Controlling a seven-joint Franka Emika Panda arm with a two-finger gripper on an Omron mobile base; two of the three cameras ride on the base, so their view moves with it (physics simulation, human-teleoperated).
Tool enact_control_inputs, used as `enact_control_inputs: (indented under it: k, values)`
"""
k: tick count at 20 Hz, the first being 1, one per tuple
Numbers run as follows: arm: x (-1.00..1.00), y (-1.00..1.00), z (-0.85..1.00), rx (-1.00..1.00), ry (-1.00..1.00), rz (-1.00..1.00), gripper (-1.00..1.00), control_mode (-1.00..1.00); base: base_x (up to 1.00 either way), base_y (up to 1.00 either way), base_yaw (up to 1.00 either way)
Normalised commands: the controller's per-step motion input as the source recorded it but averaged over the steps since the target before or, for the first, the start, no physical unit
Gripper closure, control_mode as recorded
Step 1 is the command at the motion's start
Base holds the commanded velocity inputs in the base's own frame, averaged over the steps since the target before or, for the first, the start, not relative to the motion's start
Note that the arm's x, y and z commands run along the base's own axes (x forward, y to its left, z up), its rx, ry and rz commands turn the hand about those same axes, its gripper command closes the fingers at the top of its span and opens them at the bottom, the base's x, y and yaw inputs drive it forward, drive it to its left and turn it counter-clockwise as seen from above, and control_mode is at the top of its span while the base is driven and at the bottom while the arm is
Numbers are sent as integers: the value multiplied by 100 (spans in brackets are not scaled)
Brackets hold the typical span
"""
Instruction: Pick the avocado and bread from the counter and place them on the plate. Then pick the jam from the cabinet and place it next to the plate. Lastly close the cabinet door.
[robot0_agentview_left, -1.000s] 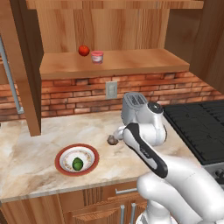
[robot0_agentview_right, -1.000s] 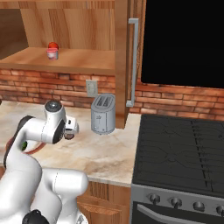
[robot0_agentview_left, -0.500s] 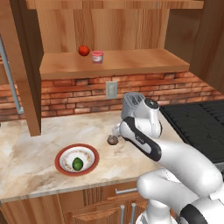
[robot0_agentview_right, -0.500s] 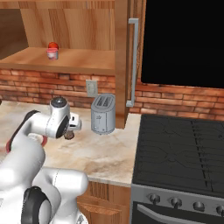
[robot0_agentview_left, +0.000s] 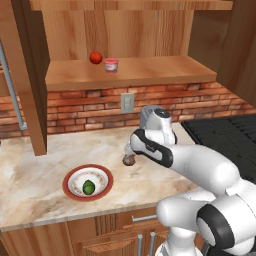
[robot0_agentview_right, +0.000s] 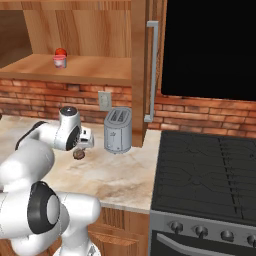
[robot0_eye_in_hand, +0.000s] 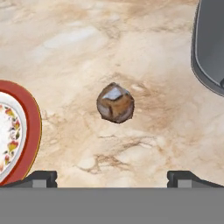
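So the bread (robot0_eye_in_hand: 115, 103) is sitting on the counter (robot0_agentview_left: 40, 175), a lumpy brown chunk all by itself on the marbled stone, a little way off to the side of the plate (robot0_agentview_left: 88, 182). The gripper (robot0_eye_in_hand: 112, 178) hangs straight over it, jaws spread as wide as they go, nothing between them. In the hand view the chunk sits centred between the two dark fingertips (robot0_eye_in_hand: 41, 178) but clear of them, so no contact as far as I can see. From the right base view the bread (robot0_agentview_right: 78, 154) sits just under the hand, partly tucked beneath it.

The avocado (robot0_agentview_left: 88, 187) is already on the plate, small dark-green ball resting in the white centre inside the red rim.

Up in the cabinet (robot0_agentview_left: 130, 70), the jam (robot0_agentview_left: 111, 65) stands on the wood shelf with a red round fruit (robot0_agentview_left: 95, 57) just beside it. They look close, but I can't really tell whether they touch. The cabinet door (robot0_agentview_left: 27, 75) is swung open, its silver handle (robot0_agentview_left: 12, 90) showing at the left edge.

Behind the arm there's a silver toaster (robot0_agentview_right: 118, 130) against the brick backsplash (robot0_agentview_left: 90, 107), under a wall outlet (robot0_agentview_left: 127, 102). A black stove (robot0_agentview_right: 205, 170) sits next to the counter on the right.
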Motion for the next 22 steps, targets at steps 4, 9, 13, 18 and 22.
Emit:
enact_control_inputs:
  k: [4,9,13,18,22]
  values:
    - [2,2,-17,0,2,0,-100,-100,0,0,0]
    - [0,0,-12,0,0,0,-100,-100,0,0,0]
    - [0,2,-18,0,0,0,-100,-100,0,0,0]
    - [3,5,-20,0,0,0,-100,-100,0,0,0]
    - [8,8,-15,0,0,0,-100,-100,0,0,0]
